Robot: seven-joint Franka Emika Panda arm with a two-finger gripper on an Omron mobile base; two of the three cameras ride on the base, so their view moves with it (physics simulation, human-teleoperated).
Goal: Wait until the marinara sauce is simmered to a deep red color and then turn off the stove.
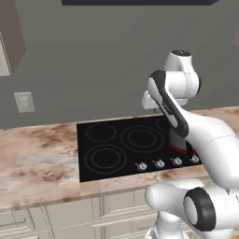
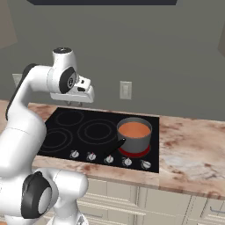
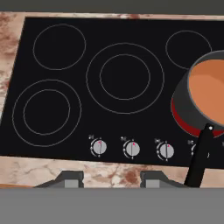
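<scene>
- The sauce [image 2: 134, 129] fills a grey pan [image 2: 134, 141] on the front right burner of the stove [image 2: 83, 132], and it reads orange-red rather than deep red; the ring under the pan glows red [image 2: 132, 153], so the heat looks to be on.
- Acting too early is the main risk: the colour is not yet dark, and turning the heat off now would fail the waiting part of the task.
- The gripper [image 2: 72, 103] hangs over the back left of the stove, well apart from the pan, and its fingers [image 3: 70, 178] stand wide apart with nothing between them.
- The knobs [image 2: 109, 159] sit in a tight row along the front edge, five in the right base view. Picking the wrong one would light a bare burner and leave the pan cooking.
- The pan's black handle [image 2: 115, 148] points toward the front edge and ends just above the row. A hand coming down near the right-hand knobs could strike it, shift the pan or slop sauce.
- In the hand view the handle [image 3: 199, 155] covers part of the rightmost knob visible there, so aiming from that view alone could miss.
- Closed fingers may slip off a small round knob; the gripper is already open.
</scene>
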